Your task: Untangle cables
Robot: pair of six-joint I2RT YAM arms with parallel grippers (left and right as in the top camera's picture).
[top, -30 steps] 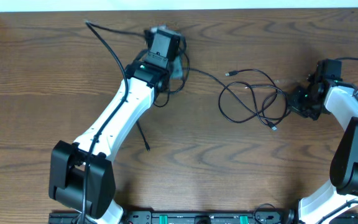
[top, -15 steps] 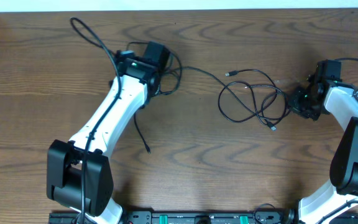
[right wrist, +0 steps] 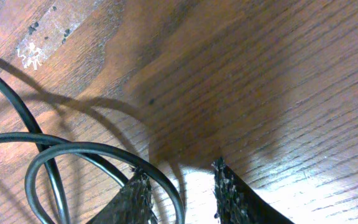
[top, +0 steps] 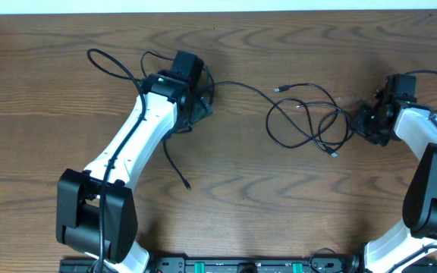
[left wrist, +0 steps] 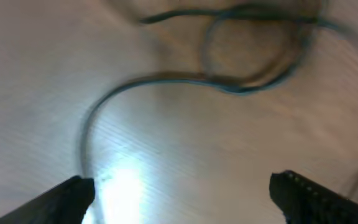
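Left end effector [left wrist: 182, 186] had swung leftward, spread wide and empty over a cable [left wrist: 166, 78]. Right end effector [right wrist: 180, 186] narrowly parted, a loop of the tangled cables [right wrist: 92, 147] loose between; tangle lay centre-right on the surface [top: 241, 197]. Release step, likely; next needs a fresh grasp on one loop.

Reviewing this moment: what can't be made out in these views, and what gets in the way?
Overhead: the left arm hides the left gripper and the stretch of the left cable under it.
Left wrist: blur smears that cable; its crossings are unreadable.
Right wrist: the bottom edge cuts the right gripper; whether the cable loop touches its fingers is unclear.
Overhead: the plug is too small to identify.
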